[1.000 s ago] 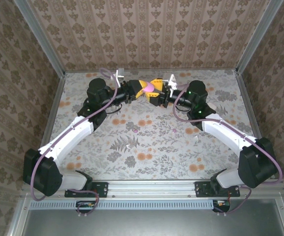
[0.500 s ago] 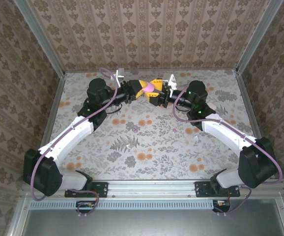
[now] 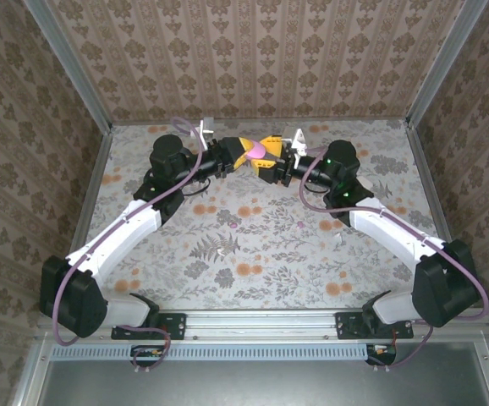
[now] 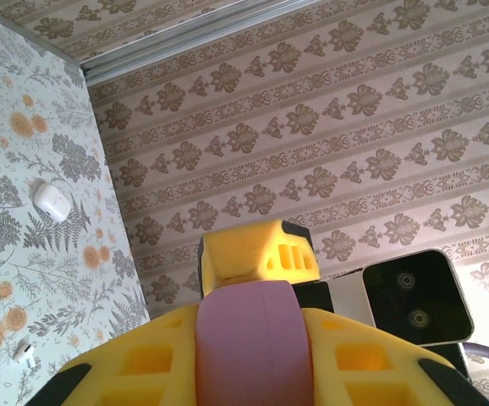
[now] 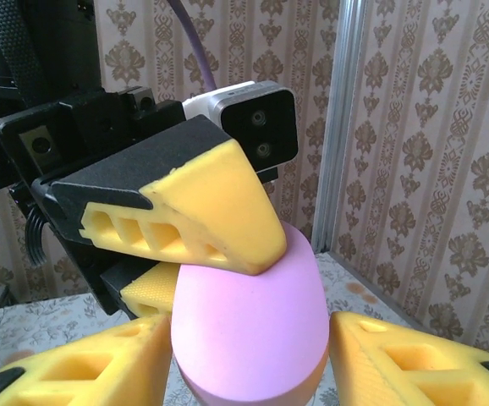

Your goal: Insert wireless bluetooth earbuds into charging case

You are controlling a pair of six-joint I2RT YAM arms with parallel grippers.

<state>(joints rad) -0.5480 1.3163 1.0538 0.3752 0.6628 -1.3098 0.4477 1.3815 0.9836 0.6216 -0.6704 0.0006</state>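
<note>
The pink charging case (image 3: 259,150), closed as far as I can see, hangs above the far middle of the table between both grippers. My left gripper (image 3: 246,157) is shut on it, and the case (image 4: 249,338) sits tight between its yellow fingers. My right gripper (image 3: 271,161) faces it from the other side. Its fingers flank the case (image 5: 249,338) closely, with a thin gap at the right finger (image 5: 414,364). Two tiny magenta earbuds (image 3: 300,225) (image 3: 231,227) lie on the flowered table nearer the arms.
A small white pod (image 4: 52,201) and a white earpiece (image 4: 26,353) lie on the table. A white speck (image 3: 339,245) lies by the right forearm. Patterned walls and metal posts (image 3: 426,76) close in the back and sides.
The right gripper's jaws have eased apart a little around the case, and the right arm has shifted slightly. The left arm and the case have stayed put.
</note>
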